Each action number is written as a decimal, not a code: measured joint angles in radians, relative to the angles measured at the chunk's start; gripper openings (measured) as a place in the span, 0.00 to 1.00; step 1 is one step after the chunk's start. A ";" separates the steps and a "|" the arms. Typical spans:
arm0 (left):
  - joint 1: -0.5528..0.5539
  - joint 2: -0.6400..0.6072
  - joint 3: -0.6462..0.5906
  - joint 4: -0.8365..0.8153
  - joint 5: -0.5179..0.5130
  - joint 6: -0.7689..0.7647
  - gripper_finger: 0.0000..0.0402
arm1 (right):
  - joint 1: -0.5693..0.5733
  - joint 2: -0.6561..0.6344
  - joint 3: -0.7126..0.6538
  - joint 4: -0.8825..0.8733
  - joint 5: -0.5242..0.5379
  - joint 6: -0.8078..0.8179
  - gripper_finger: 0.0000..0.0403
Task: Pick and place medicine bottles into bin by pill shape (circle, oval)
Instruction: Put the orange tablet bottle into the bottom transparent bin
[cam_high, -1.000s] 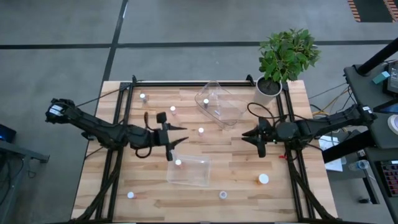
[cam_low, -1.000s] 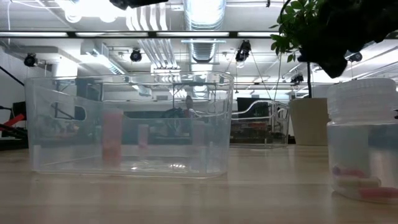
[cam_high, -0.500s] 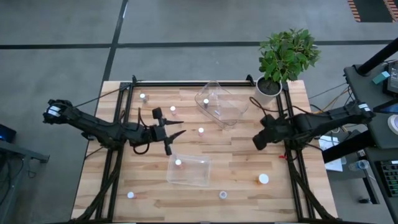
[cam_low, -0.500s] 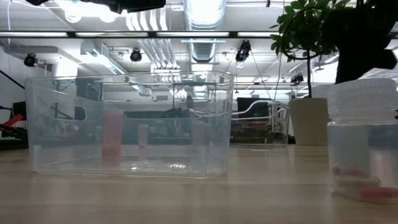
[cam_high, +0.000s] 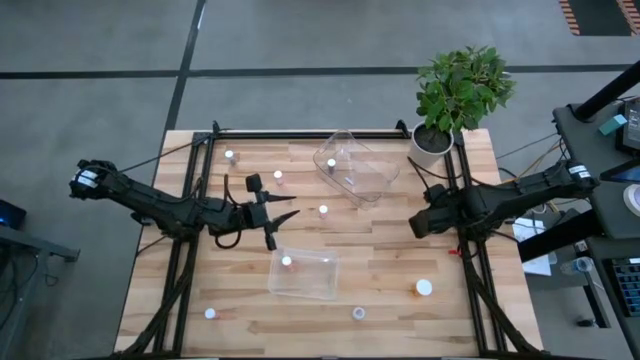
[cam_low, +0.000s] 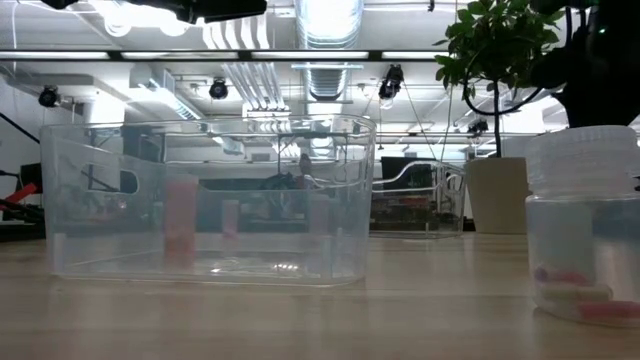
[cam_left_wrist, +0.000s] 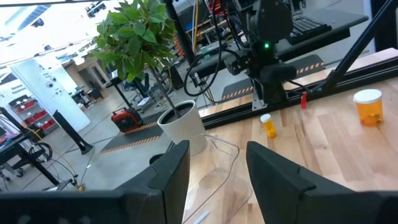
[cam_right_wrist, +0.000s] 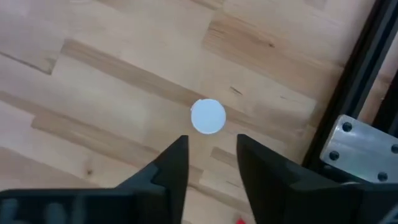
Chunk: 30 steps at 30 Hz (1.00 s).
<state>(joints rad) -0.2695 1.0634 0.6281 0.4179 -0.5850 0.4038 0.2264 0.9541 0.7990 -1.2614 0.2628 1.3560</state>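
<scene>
Right gripper (cam_right_wrist: 208, 163) — fingers parted, empty — above upright medicine bottle (cam_right_wrist: 208, 116), white cap facing up, left gripper (cam_high: 275, 222) parted

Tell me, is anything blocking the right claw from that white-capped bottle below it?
Nothing visible. In the right wrist view the right gripper hangs open above the bottle, with only bare table around the white cap.

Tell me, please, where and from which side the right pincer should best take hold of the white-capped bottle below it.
The bottle stands upright on the table, showing only its round white cap from above. The right pincer, open, looks straight down on it. Probably best to come down from above and close the fingers on opposite sides of the cap; being round, any angle should do.
</scene>
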 joint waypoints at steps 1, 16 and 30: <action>0.000 0.001 0.000 0.000 0.000 0.000 0.36 | 0.000 0.007 -0.001 0.002 0.005 0.009 0.37; 0.000 0.002 0.000 -0.009 0.000 0.000 0.36 | 0.000 0.137 -0.025 0.072 0.053 0.014 0.58; 0.000 0.002 0.000 -0.008 0.000 0.000 0.36 | -0.001 0.180 -0.159 0.220 0.053 0.016 0.58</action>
<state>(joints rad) -0.2695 1.0653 0.6281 0.4095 -0.5846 0.4041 0.2256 1.1339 0.6402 -1.0411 0.3153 1.3720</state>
